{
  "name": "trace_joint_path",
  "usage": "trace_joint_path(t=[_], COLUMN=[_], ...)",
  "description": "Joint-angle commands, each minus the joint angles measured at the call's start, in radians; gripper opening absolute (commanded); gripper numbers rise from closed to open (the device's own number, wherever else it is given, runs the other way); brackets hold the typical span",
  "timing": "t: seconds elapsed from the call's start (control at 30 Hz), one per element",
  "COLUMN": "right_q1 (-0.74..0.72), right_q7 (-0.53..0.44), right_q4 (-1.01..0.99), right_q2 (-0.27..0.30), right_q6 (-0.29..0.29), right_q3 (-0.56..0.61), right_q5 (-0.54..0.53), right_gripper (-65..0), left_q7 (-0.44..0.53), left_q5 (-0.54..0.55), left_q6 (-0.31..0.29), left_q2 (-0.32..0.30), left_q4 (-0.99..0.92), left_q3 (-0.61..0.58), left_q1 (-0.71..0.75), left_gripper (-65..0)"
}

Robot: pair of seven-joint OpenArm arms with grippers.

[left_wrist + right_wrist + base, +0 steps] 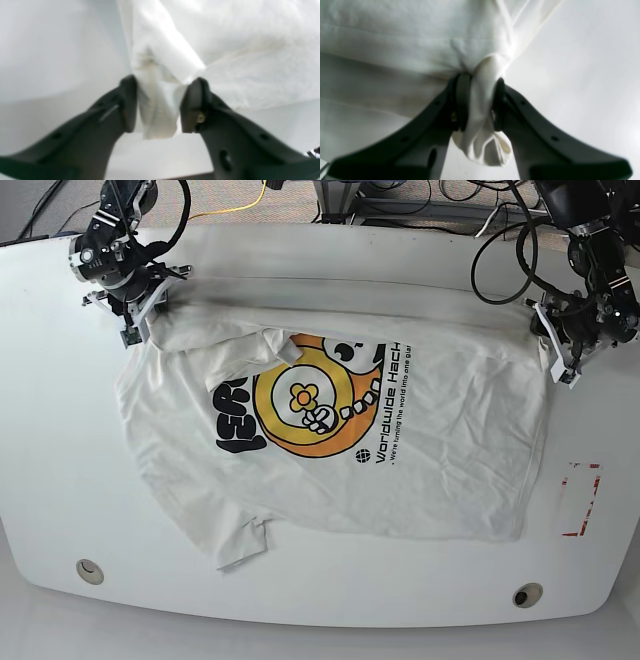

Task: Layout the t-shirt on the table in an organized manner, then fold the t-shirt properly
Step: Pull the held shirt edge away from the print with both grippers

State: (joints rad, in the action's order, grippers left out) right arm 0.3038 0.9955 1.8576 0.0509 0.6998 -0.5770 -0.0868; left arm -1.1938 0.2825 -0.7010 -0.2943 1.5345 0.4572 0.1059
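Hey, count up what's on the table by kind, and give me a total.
T-shirt: 1
Grippers: 2, left gripper and right gripper
Round holes: 2
Red-outlined mark: 1
Total: 6

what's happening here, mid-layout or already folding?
Mid-layout. The two-arm robot has the t-shirt spread print-up on the table. The right claw is clamped on a bunched edge at one far corner. The left claw straddles fabric at the other far corner, not pinched tight. One sleeve is flipped over the print; no fold yet.
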Motion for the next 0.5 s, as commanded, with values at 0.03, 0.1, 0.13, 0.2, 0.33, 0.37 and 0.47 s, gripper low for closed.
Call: trace_joint_path(t=[0.03, 0.1, 0.13, 0.2, 0.33, 0.37, 0.47], right_q1=[0.002, 0.002, 0.002, 0.002, 0.004, 0.005, 0.005], right_q7=[-0.016, -0.016, -0.016, -0.016, -0.016, -0.016, -0.016], right_q4=[0.015, 0.015, 0.015, 0.015, 0.015, 0.015, 0.015], right_q2=[0.028, 0.028, 0.028, 0.028, 0.028, 0.028, 0.028], right_q6=[-0.002, -0.002, -0.002, -0.002, -0.002, -0.002, -0.002], right_q3=[-0.007, -0.007, -0.007, -0.007, -0.008, -0.013, -0.053], right_q5=[-0.006, -0.006, -0.006, -0.005, -0.005, -0.005, -0.005], right_gripper=[-53.1, -57.2, -58.8, -62.1, -63.1, -63.1, -63.1], left_q7=[-0.007, 0.018, 0.025, 0.039, 0.036, 0.030, -0.001], left_q5=[-0.125, -0.164, -0.171, -0.187, -0.187, -0.188, -0.185], left_q6=[0.003, 0.003, 0.003, 0.003, 0.003, 0.003, 0.003], left_q2=[-0.007, -0.006, -0.006, -0.004, -0.004, -0.004, -0.006], left_q4=[-0.010, -0.010, -0.010, -0.010, 0.001, 0.011, 0.031], left_q3=[0.002, 0.002, 0.002, 0.002, 0.002, 0.004, 0.004], left_q1=[0.005, 0.005, 0.005, 0.005, 0.013, 0.013, 0.030], left_gripper=[-52.5, -56.7, -57.6, -59.7, -61.7, -61.9, -61.9])
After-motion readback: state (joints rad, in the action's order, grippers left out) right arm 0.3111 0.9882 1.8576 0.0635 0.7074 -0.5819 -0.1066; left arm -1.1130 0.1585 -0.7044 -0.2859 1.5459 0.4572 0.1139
